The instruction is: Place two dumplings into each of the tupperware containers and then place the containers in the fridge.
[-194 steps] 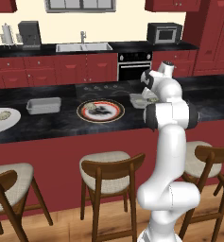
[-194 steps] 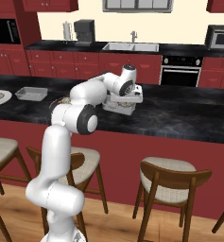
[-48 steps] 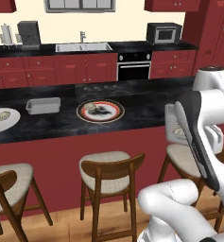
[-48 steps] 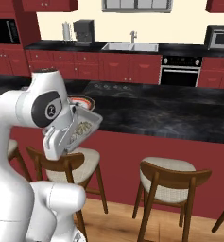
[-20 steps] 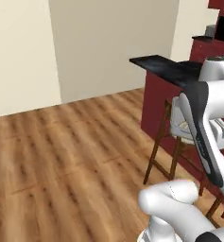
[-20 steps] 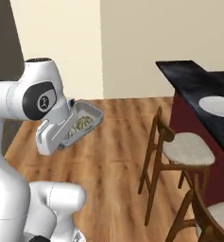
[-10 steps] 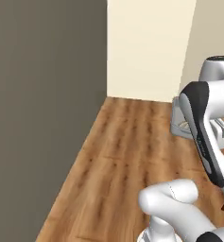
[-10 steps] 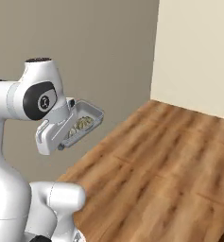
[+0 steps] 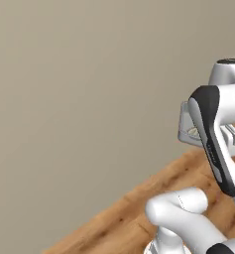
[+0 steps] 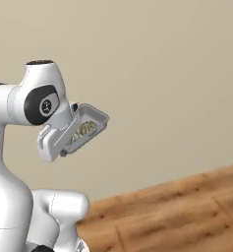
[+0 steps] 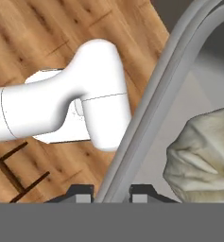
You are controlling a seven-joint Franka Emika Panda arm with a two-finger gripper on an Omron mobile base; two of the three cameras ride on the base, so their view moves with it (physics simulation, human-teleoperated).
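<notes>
The tool pinches the rim of a container between its tips — jaws narrow, clamped on the plastic edge. Two dumplings lie inside, one large in the hand view. The box hangs tilted in the right base view, open face turned outward, so the carry to the fridge likely calls for a level wrist and gentle turns, or the dumplings may slide to the low edge. The arm is folded close — elbow bent, hand tucked at shoulder height beside its own body. A plain wall and wood floor lie around.
</notes>
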